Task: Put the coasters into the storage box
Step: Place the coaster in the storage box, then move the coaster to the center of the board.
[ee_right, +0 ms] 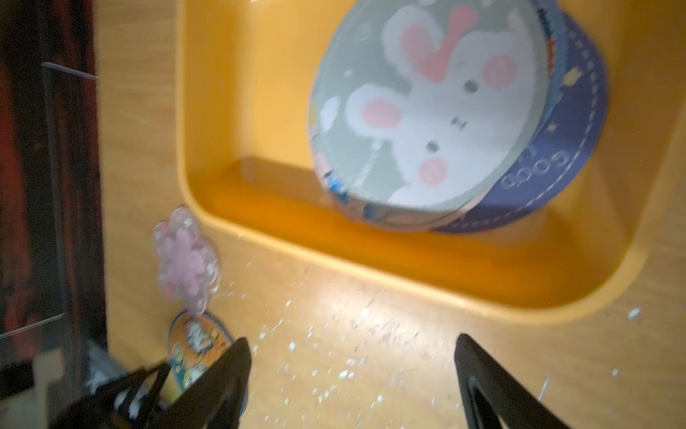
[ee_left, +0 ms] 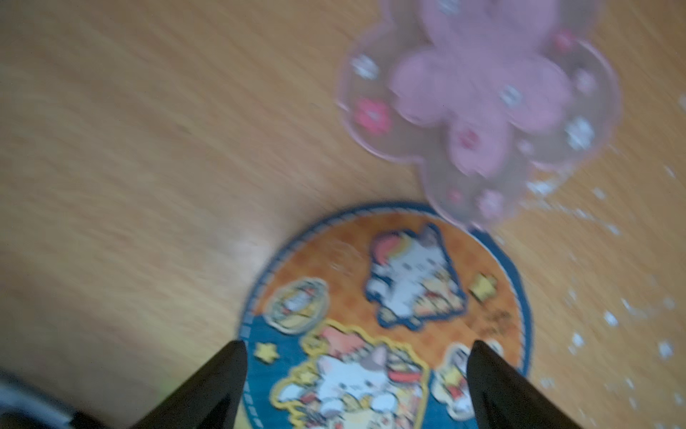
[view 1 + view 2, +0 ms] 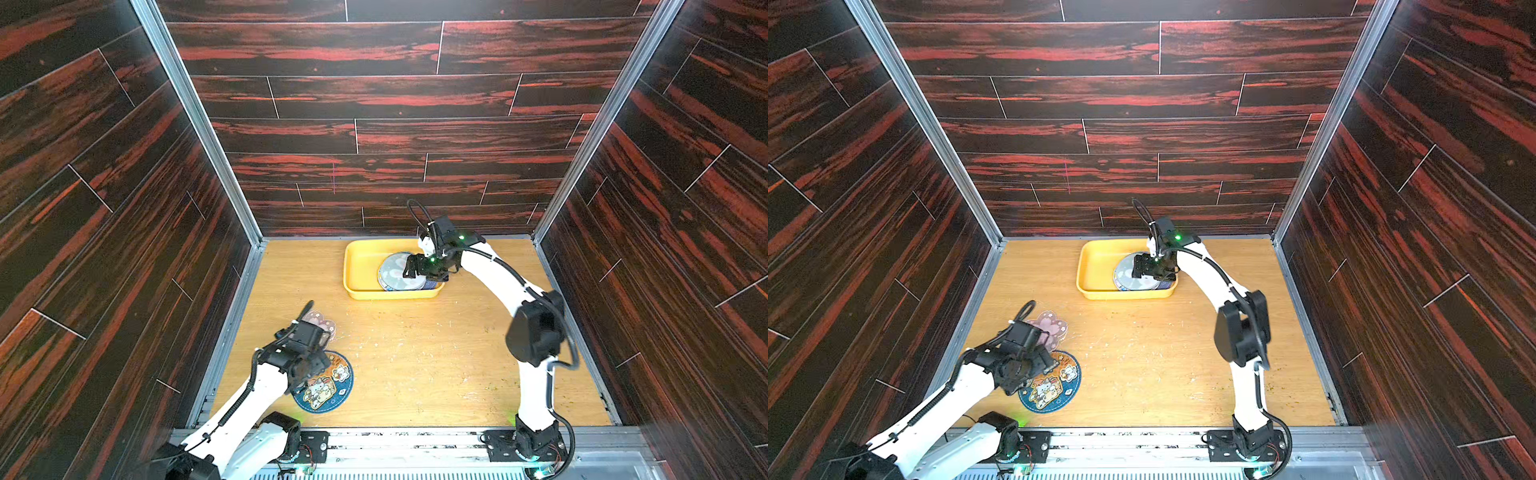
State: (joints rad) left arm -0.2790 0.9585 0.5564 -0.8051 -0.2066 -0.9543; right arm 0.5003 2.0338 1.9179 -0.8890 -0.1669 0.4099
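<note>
The yellow storage box (image 3: 361,266) (image 1: 260,111) sits at the back of the table. In its right half lies a stack of round coasters, topped by a grey-green rabbit coaster (image 1: 427,107) (image 3: 392,272) over a dark blue one (image 1: 579,130). My right gripper (image 1: 352,340) (image 3: 409,270) hovers open over that stack, holding nothing. At the front left lie a round cartoon-cat coaster (image 2: 389,297) (image 3: 330,386) and a pink blossom coaster (image 2: 479,104) (image 3: 322,322) whose edge overlaps it. My left gripper (image 2: 358,345) is open just above the cat coaster, jaws wide apart.
Dark wood-pattern walls (image 3: 374,124) close in the back and both sides. A metal rail (image 3: 415,440) with the arm bases runs along the front. White flecks (image 1: 334,353) dot the table between the box and the loose coasters.
</note>
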